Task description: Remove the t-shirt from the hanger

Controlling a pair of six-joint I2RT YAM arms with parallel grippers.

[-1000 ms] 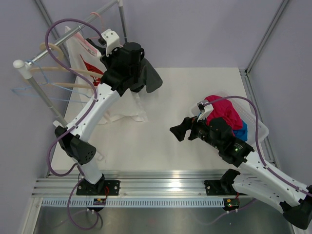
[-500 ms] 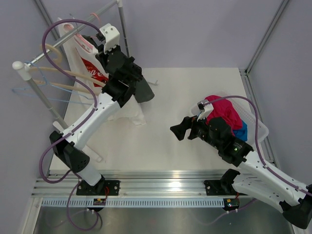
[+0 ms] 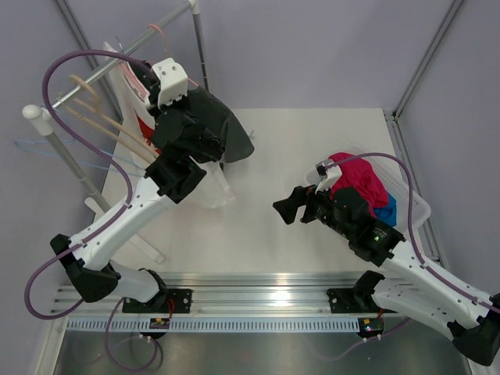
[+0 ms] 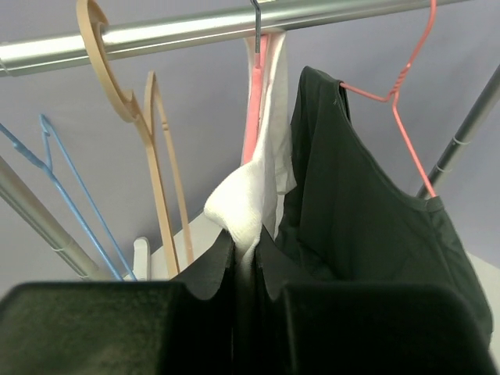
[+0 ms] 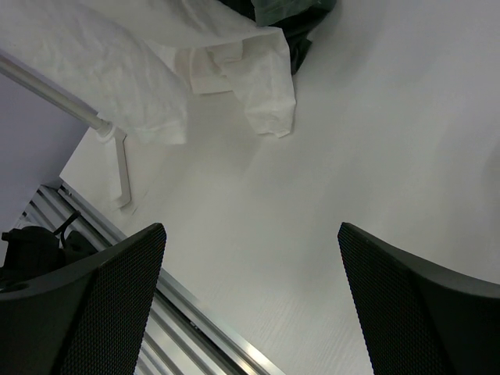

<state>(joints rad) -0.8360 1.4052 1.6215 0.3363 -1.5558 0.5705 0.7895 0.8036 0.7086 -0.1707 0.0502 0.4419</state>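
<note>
The white t-shirt hangs on the salmon-pink hanger, whose hook is over the metal rail. My left gripper is shut on a bunched fold of the t-shirt's white cloth just below the hanger. In the top view the left gripper is up at the rail, and the t-shirt trails down to the table with part of its red graphic showing. My right gripper is open and empty over the table; its fingers frame bare tabletop.
A dark grey t-shirt on a pink wire hanger hangs right beside the white one. Beige hangers and a light-blue wire hanger hang to the left. A white basket holding a magenta garment stands at the right.
My left arm has swung left and up toward the rail with the white cloth in its jaws, its elbow dropping low. The dark grey t-shirt has shifted. The right arm has not moved.
</note>
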